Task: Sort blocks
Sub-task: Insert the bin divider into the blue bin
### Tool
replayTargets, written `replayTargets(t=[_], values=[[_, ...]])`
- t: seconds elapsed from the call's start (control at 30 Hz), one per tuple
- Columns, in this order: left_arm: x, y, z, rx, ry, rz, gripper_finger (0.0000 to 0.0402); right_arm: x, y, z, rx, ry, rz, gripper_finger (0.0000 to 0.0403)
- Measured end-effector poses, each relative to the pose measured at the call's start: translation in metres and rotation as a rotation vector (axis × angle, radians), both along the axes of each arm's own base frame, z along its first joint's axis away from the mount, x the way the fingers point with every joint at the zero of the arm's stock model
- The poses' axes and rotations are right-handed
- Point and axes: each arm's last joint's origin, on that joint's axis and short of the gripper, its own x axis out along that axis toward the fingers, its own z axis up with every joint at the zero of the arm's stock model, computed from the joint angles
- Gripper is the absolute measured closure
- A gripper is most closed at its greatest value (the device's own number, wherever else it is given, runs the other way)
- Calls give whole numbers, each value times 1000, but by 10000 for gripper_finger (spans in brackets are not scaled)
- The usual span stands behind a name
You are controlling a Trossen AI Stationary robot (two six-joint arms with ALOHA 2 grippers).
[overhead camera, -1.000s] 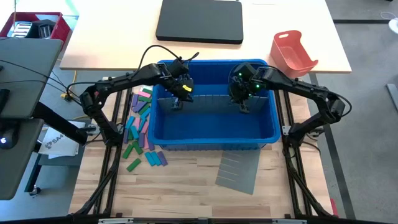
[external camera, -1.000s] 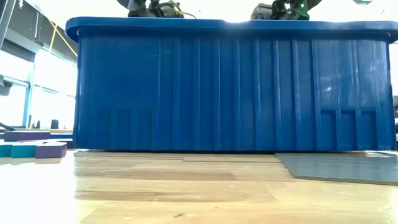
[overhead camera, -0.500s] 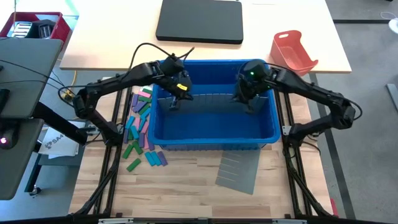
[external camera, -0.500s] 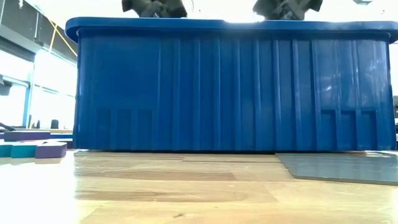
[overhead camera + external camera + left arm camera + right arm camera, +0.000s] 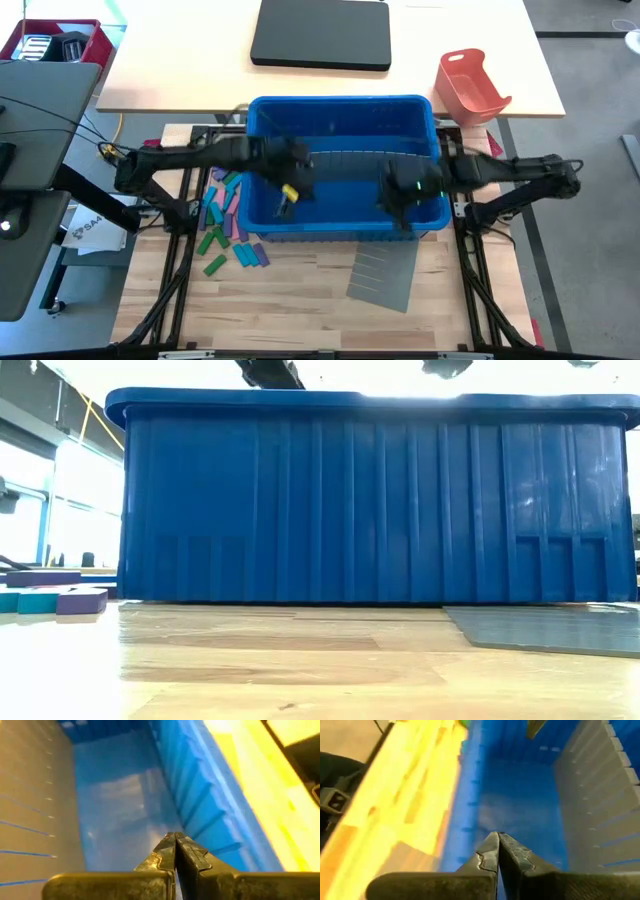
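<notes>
A: We're looking down on the big blue plastic bin [image 5: 345,120], and both arms reach over its near half. The left gripper [image 5: 287,196] hangs above the bin's left side, the right gripper [image 5: 400,210] above its right side near the front wall.

B: And we can see both pairs of fingers pressed tight together. On the left wrist camera the fingertips [image 5: 175,851] meet with nothing between them, over bare blue floor. Same on the right wrist camera [image 5: 497,851].

A: So where are the small flat blocks in green, pink, purple and teal [image 5: 225,215]?

B: Outside the bin, we'd say, scattered on the wooden tabletop [image 5: 300,300] just beside its left wall, well apart from either set of fingers. At table height a few purple and teal ones lie at the far left.

A: Inside, we see a grey slotted divider [image 5: 345,165] standing across the bin. Another grey slotted sheet [image 5: 385,277] lies flat on the table before the bin.
</notes>
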Motion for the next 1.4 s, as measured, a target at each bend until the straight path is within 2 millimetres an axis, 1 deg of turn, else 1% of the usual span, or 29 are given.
replayTargets(t=[0.07, 0.13, 0.2, 0.3, 0.4, 0.47, 0.57, 0.63, 0.73, 0.87, 1.0, 1.1, 1.2, 1.3, 1.4], values=[[1, -24, -1, 33, 22, 7, 401, -2, 24, -5, 6, -8, -16, 403], [1, -48, -3, 52, 28, 35, 401, -5, 48, -15, 28, -14, -28, 403], [0, -73, -8, 66, 29, 86, 401, -11, 71, -27, 63, -18, -28, 403], [-4, -110, -19, 89, -19, 175, 401, -22, 103, -48, 122, -47, -36, 403], [-9, -143, -37, 85, -100, 241, 401, -36, 128, -74, 172, -87, -56, 403], [-13, -163, -47, 45, -167, 257, 401, -46, 142, -92, 202, -102, -81, 403], [-19, -184, -58, -25, -234, 266, 401, -59, 161, -117, 250, -86, -118, 403], [-24, -194, -63, -66, -261, 283, 401, -66, 173, -131, 245, -75, -150, 403], [-30, -206, -66, -87, -288, 289, 401, -69, 191, -147, 210, -66, -171, 403], [-34, -213, -67, -86, -320, 293, 401, -66, 214, -165, 174, -49, -174, 403], [-33, -214, -66, -115, -335, 308, 401, -59, 228, -191, 159, 8, -222, 403], [-28, -218, -69, -130, -350, 312, 401, -58, 231, -214, 143, 73, -268, 403], [-19, -224, -78, -141, -373, 299, 401, -57, 226, -231, 128, 137, -361, 403], [-6, -231, -91, -145, -405, 251, 401, -55, 218, -240, 111, 154, -464, 403], [11, -234, -106, -183, -450, 219, 401, -52, 216, -244, 102, 137, -503, 403]])
